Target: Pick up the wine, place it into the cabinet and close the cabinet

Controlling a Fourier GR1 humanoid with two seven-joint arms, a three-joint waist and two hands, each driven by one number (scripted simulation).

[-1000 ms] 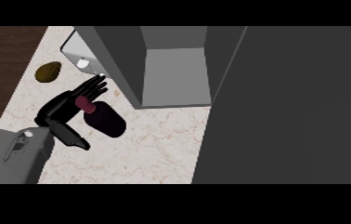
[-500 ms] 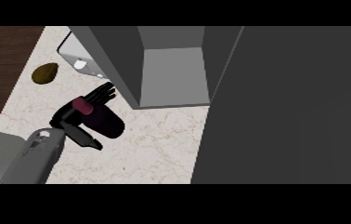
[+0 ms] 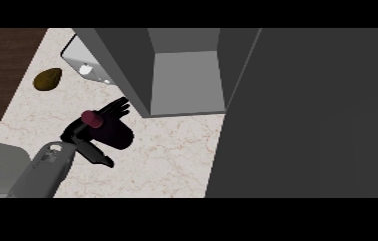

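Wine (image 3: 116,135) not yet gripped by left hand (image 3: 77,133) near the open cabinet (image 3: 184,80).

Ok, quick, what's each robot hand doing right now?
Left robot hand: open at the wine bottle, not yet holding it.
Right robot hand: not in view.

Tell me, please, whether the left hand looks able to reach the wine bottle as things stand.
Likely yes: the left hand is at the wine bottle, fingers and thumb open, nothing between.

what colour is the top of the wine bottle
Dark red cap on a near-black wine bottle, best seen in the head view.
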